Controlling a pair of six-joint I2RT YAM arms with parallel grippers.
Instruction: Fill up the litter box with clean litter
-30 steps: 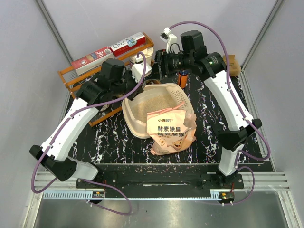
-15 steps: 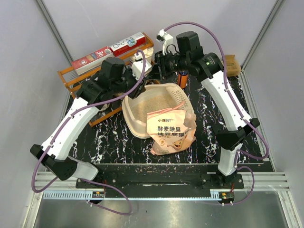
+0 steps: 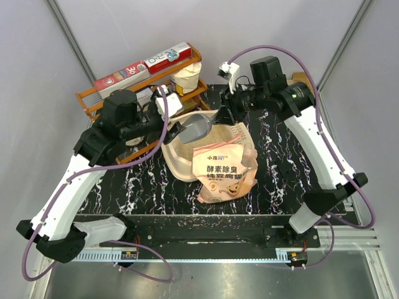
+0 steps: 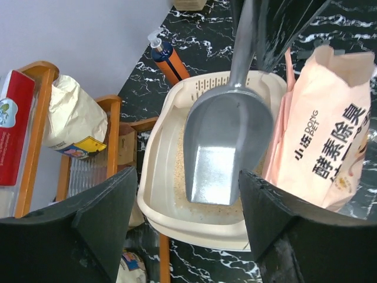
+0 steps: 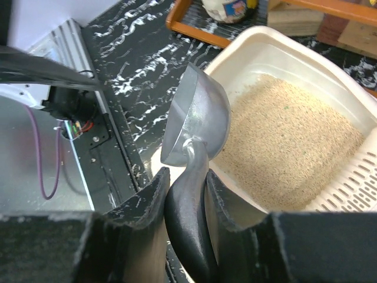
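The cream litter box sits mid-table with a thin layer of tan clean litter inside; its slotted end faces away from the left arm. The peach litter bag stands upright against the box's near right side. A grey metal scoop hangs tilted over the box, empty in the left wrist view. My right gripper is shut on the scoop's grey handle. My left gripper stands open left of the box, apart from the scoop, nothing between its fingers.
An orange wooden rack with flat boxes and a white sack lines the back left, close to the litter box. An orange pump bottle stands behind the box. A wooden block lies at back right.
My left gripper opened, let go of the scoop and rose a little. My right gripper shut on the handle and took the scoop from my left gripper over the litter box.
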